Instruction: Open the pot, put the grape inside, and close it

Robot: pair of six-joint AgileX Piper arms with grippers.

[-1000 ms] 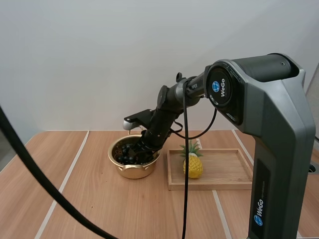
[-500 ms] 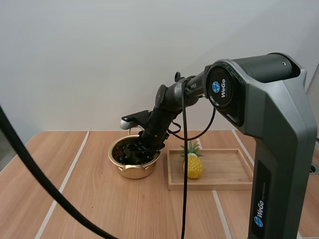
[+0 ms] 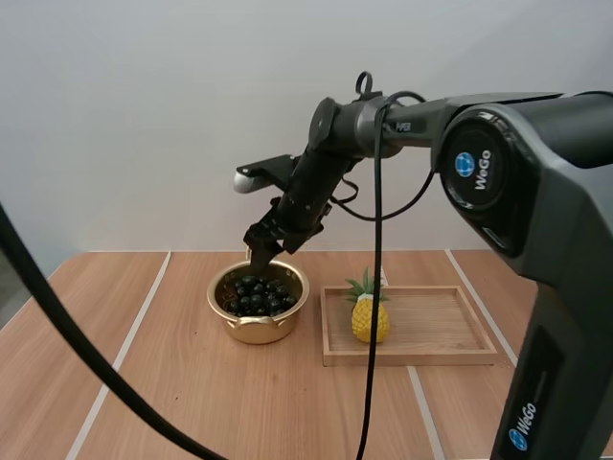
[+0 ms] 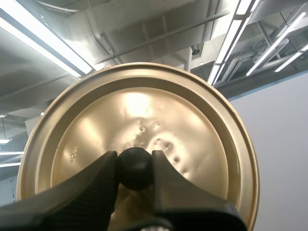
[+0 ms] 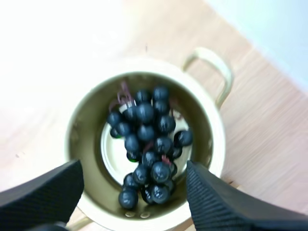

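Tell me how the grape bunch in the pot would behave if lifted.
The grape bunch would probably sag and sway, since its berries sit on thin stems. The round, glossy berries may slip from a pinch. Loose in the pot, it may also roll when pushed.

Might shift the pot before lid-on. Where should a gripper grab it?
Likely the loop handle on the gold pot's side: it juts clear of the rim with a gap a finger could enter. Come down from above, fingers astride the loop. I'd avoid the rim, since the grapes lie close inside.
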